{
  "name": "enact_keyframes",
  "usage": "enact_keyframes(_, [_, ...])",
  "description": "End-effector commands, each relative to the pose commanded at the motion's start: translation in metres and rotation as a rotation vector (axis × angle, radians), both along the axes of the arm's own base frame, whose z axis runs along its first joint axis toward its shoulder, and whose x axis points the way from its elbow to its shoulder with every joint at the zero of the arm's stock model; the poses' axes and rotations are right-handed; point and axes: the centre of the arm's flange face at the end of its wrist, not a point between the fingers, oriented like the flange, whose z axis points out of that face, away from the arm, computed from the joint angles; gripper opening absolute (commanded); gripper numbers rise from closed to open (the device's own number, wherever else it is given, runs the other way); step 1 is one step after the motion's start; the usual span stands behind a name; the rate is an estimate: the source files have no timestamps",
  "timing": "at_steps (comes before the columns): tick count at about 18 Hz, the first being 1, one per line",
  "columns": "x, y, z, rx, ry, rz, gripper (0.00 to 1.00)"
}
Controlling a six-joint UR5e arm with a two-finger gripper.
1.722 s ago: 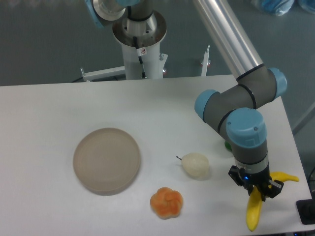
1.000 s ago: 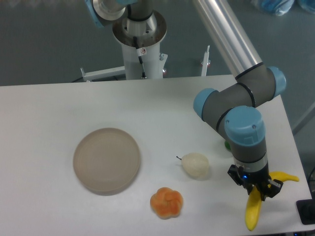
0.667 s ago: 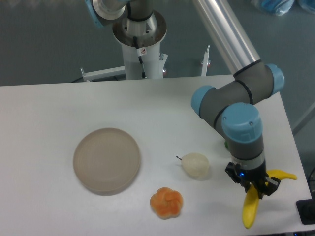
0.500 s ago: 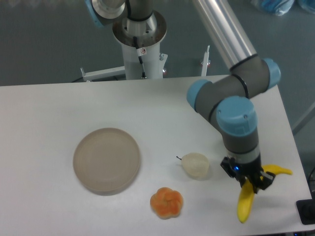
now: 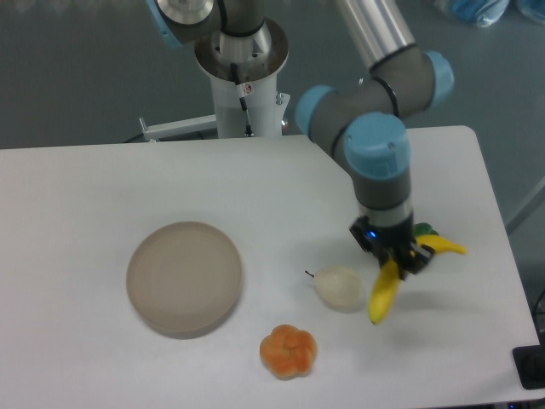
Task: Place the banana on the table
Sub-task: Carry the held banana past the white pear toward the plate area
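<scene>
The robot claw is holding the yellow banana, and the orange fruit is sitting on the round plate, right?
Not quite. The gripper does hold the banana, but the camera view shows the orange fruit on the white table, beside the plate, not on it.

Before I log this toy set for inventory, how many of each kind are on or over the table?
banana: 1, held in the tool
pear: 1
orange fruit: 1
plate: 1
green item, mostly hidden behind the tool: 1
Total: 5
</scene>
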Motion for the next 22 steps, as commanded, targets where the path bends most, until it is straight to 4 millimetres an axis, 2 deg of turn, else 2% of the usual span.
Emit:
enact_keyframes(3, [0.034,-0.025,-0.008,-0.003,-0.053,-0.014,0.4])
enact_keyframes(5, [0.063,-0.048,-0.014,-0.019,-0.08,-0.048,0.4])
enact_keyframes(8, [0.097,-0.062,-0.028,-0.052,-0.1,-0.084,0.4])
enact_keyframes(10, [0.108,-0.073,-0.044,-0.074,-0.128,-0.07,0.39])
enact_keyframes(12, [0.12,-0.072,-0.053,-0.076,-0.149,-0.018,0.39])
enact_keyframes(18, [0.123,-0.07,-0.081,-0.082,-0.205,0.21,0.39])
enact_keyframes(22, [0.12,-0.067,-0.095,-0.099,-0.22,0.25,0.39])
